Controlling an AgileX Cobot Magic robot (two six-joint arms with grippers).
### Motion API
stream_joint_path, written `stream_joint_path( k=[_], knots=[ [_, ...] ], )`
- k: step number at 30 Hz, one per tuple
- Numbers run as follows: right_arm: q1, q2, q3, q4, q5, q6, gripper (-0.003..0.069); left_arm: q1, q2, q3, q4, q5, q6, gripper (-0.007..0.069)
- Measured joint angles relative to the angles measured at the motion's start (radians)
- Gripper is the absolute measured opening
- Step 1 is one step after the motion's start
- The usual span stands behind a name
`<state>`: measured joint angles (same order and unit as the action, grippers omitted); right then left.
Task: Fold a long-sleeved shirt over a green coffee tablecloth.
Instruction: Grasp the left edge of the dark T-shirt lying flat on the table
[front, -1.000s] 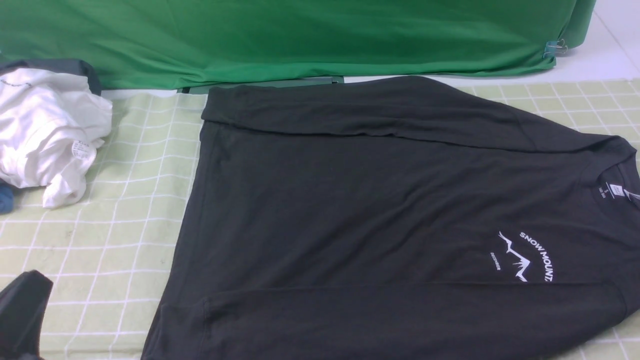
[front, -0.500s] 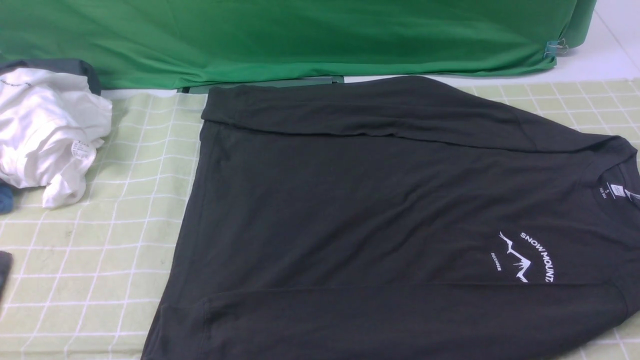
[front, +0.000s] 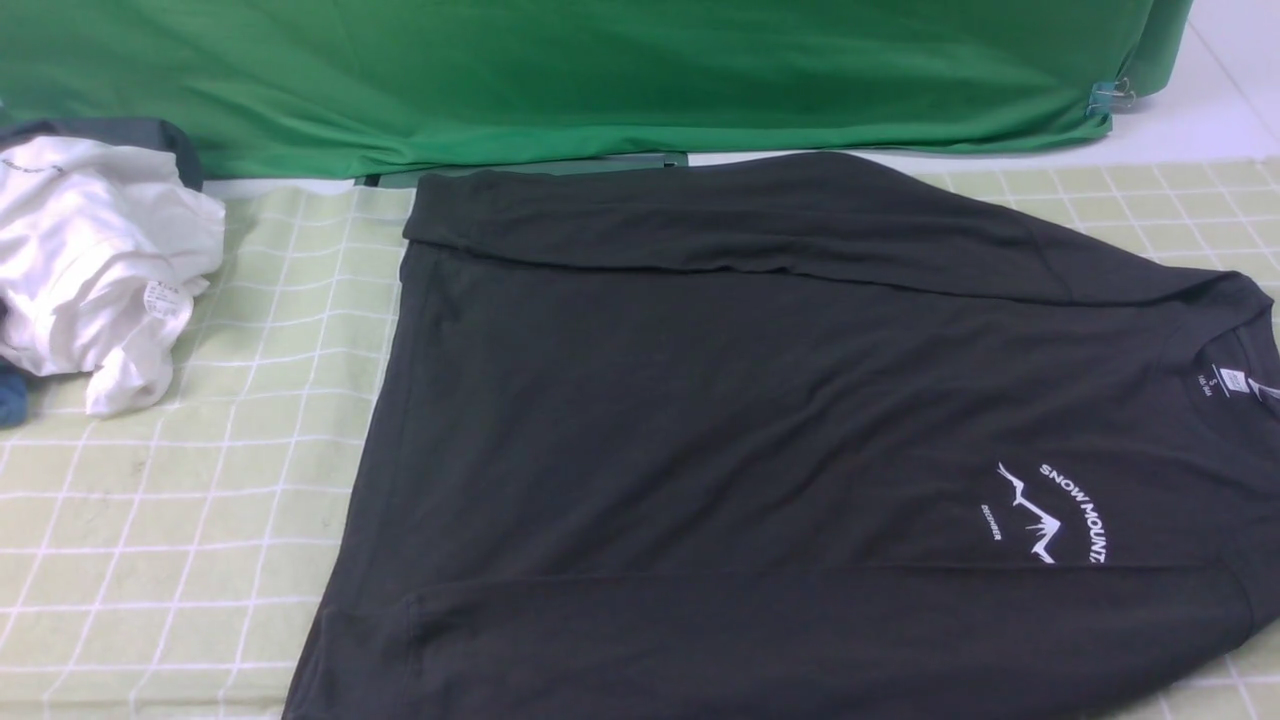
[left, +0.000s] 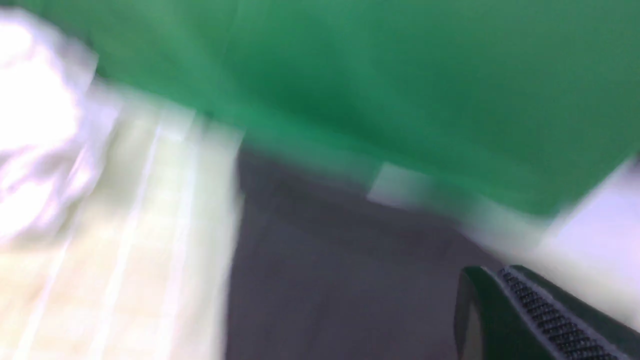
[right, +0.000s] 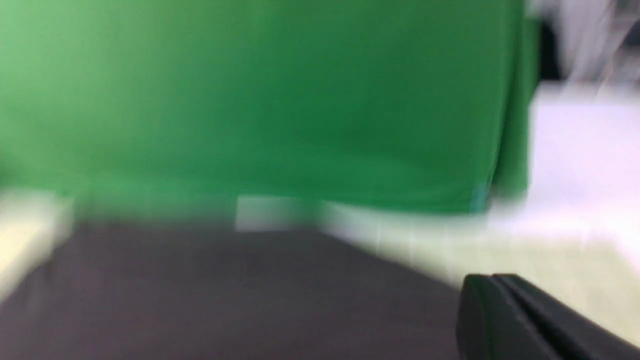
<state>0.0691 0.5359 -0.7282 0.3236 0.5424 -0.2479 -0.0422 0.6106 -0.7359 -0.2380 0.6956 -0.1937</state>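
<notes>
The black long-sleeved shirt (front: 760, 430) lies flat on the pale green coffee tablecloth (front: 190, 500), collar to the right, both sleeves folded in over the body, white mountain print (front: 1050, 515) near the right. Neither arm shows in the front view. Both wrist views are blurred. My left gripper (left: 497, 272) is shut with nothing between its fingers, above the shirt (left: 325, 270). My right gripper (right: 492, 279) is shut and empty too, high above the table.
A crumpled white garment (front: 95, 260) lies at the far left on the tablecloth. A bright green fabric sheet (front: 600, 75) hangs along the back, held by a clip (front: 1110, 97) at its right end. White floor shows at the back right.
My left arm, seen at the lower left edge of the front view a second ago, has drawn back out of that view. The shirt has not moved.
</notes>
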Motion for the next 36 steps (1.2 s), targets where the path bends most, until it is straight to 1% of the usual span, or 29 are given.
stream_joint_path(
  k=[1,2,3,4,5,8,10,14,16,19,21,22,23,26,29,32,36],
  knots=[
    [0.000,0.000,0.000,0.000,0.024,-0.006,-0.0001,0.000,0.013,-0.006,-0.004,0.013,0.011,0.0017],
    [0.000,0.127,-0.088,0.000,0.217,-0.056,-0.0001,0.000,0.138,-0.013,-0.060,0.122,0.103,0.0017],
    [0.000,0.161,-0.105,-0.001,0.268,-0.071,-0.0001,0.000,0.208,-0.011,-0.081,0.177,0.131,0.0017],
    [0.000,0.234,-0.129,0.000,0.353,-0.091,-0.0001,0.000,0.277,-0.004,-0.105,0.219,0.158,0.0017],
    [0.000,0.234,-0.129,0.000,0.362,-0.094,-0.0001,0.000,0.291,0.000,-0.109,0.226,0.163,0.0017],
    [0.000,0.362,-0.139,0.001,0.431,-0.105,0.0003,0.000,0.507,0.040,-0.130,0.263,0.211,0.0017],
    [0.000,0.412,-0.139,0.001,0.441,-0.102,0.0006,0.000,0.607,0.046,-0.133,0.257,0.224,0.0023],
    [0.000,0.463,-0.139,0.001,0.444,-0.101,0.0014,0.000,0.716,0.050,-0.138,0.207,0.230,0.0041],
    [0.000,0.483,-0.139,0.001,0.446,-0.099,0.0022,0.000,0.776,0.050,-0.138,0.159,0.231,0.0064],
    [0.000,0.487,-0.139,0.001,0.446,-0.099,0.0029,0.000,0.819,0.050,-0.138,0.109,0.231,0.0107],
    [0.000,0.487,-0.140,0.002,0.439,-0.099,0.0037,0.000,0.857,0.050,-0.139,0.039,0.231,0.0162],
    [0.000,0.487,-0.140,0.002,0.439,-0.099,0.0038,0.000,0.860,0.050,-0.139,0.033,0.231,0.0167],
    [0.000,0.487,-0.142,0.002,0.434,-0.099,0.0042,0.000,0.887,0.050,-0.141,-0.012,0.231,0.0210],
    [0.000,0.487,-0.144,0.003,0.432,-0.099,0.0048,0.000,0.929,0.050,-0.146,-0.051,0.231,0.0270],
    [0.000,0.487,-0.147,0.003,0.430,-0.099,0.0049,0.000,0.954,0.050,-0.150,-0.059,0.231,0.0312],
    [0.000,0.487,-0.147,0.003,0.425,-0.099,0.0051,0.000,0.955,0.050,-0.154,-0.063,0.231,0.0323],
    [0.000,0.487,-0.147,0.006,0.424,-0.099,0.0057,0.000,0.955,0.050,-0.156,-0.063,0.236,0.0318]
  ],
)
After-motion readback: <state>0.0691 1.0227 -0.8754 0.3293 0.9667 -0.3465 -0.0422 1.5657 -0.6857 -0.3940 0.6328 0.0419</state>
